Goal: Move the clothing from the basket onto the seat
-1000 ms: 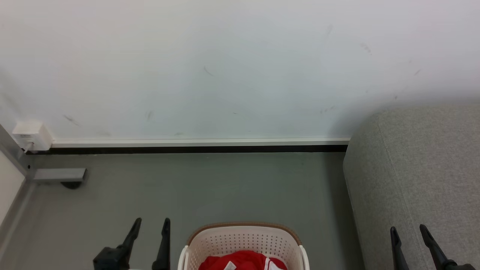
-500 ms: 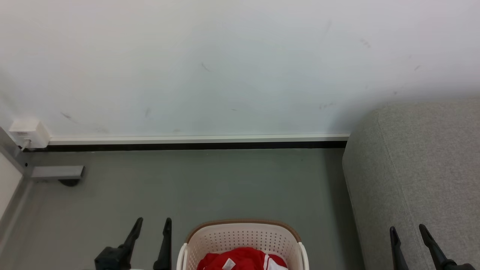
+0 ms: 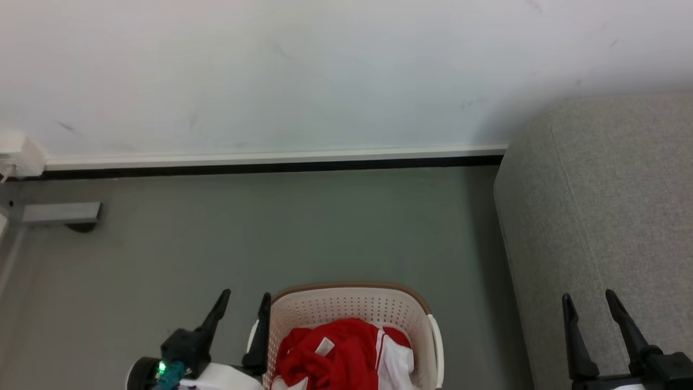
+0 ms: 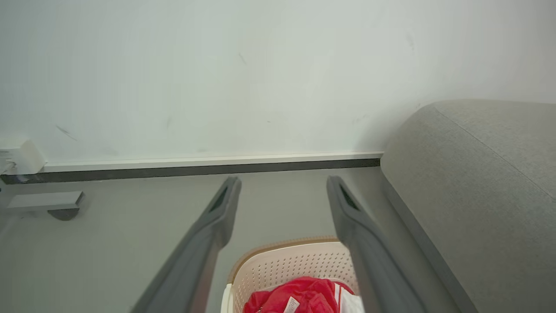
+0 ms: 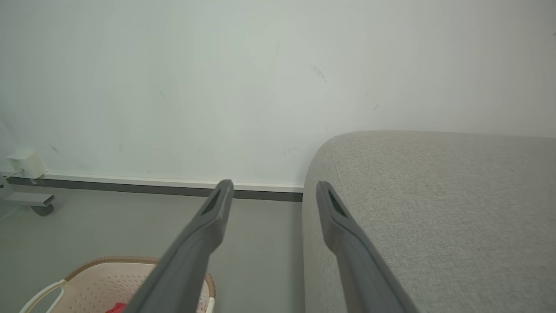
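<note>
A pale wall with faint scuff marks takes up the far side of the scene. Along its foot runs a white skirting board with a dark strip beneath it. Below that lies a grey floor.

The seat, a large light grey upholstered sofa with a rounded corner and a stitched seam, stands on the robot's right, its end against the wall.

The basket stands on the floor near the robot, left of the seat and apart from it, with a strip of floor between them. It is cream-white with perforated walls, a brown band round the rim and white side handles.

The clothing lies crumpled inside the basket, below the rim, bright red with white panels towards the seat side.

The left end effector is open and holds nothing. Its two dark fingers point towards the wall, and the inner one is just beside the basket's left handle; I cannot tell whether they touch. In the left wrist view the basket and clothing appear low between the spread fingers.

The right end effector is also open and empty, and in the head view its fingers show in front of the seat's fabric.

At the far left a short grey bar sits low by the wall, with a small white box above it. A small white label tag shows on top of the clothing.
</note>
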Robot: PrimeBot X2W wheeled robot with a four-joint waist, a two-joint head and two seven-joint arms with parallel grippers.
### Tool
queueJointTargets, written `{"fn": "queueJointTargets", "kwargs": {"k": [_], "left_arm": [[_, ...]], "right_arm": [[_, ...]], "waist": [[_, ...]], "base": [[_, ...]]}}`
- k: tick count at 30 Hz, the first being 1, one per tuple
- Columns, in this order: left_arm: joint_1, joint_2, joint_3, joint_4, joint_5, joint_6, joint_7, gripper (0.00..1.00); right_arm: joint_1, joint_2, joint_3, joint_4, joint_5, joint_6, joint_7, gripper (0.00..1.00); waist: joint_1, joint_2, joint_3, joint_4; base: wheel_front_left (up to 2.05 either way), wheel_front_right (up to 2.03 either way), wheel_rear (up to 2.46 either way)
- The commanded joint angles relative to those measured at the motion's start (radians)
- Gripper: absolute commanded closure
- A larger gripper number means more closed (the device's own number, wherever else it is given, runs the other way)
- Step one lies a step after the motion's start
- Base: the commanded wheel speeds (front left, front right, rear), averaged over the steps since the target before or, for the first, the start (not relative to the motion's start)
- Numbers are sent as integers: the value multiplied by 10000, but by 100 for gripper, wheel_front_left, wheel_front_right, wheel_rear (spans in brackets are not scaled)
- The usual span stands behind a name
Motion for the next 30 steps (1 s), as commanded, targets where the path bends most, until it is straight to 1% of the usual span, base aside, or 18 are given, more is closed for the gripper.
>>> {"fn": "queueJointTargets", "kwargs": {"k": [1, 7, 15, 21, 26, 30], "left_arm": [[-155, 30, -24, 97, 155, -33, -4, 0], [-1303, 33, -628, 1194, 311, -151, 62, 0], [-3151, 37, -2008, 2687, 520, -292, 1238, 0], [-4300, 40, -2721, 3741, 279, -79, 2294, 0], [-5164, 40, -2909, 4691, 115, 291, 3301, 0], [-5759, 129, -2894, 5376, 214, 545, 3669, 0]], "right_arm": [[-127, -47, -18, -35, 66, -24, -3, 0], [-802, -27, 1, -221, 131, -24, -2, 0], [-1750, 17, 91, -461, 278, -24, 0, 0], [-2385, 94, 240, -592, 420, -24, 0, 0], [-2875, 138, 478, -723, 614, -24, 0, 0], [-3208, 145, 635, -915, 868, -24, 0, 0]], "waist": [[0, 0, 399, -112], [0, 0, 1568, -282], [0, 0, 3165, -651], [0, 0, 4223, -1155], [0, 0, 5165, -1703], [0, 0, 5879, -2107]], "base": [[0, 0, 0], [0, 0, 0], [0, 0, 0], [0, 0, 0], [0, 0, 0], [0, 0, 0]]}}
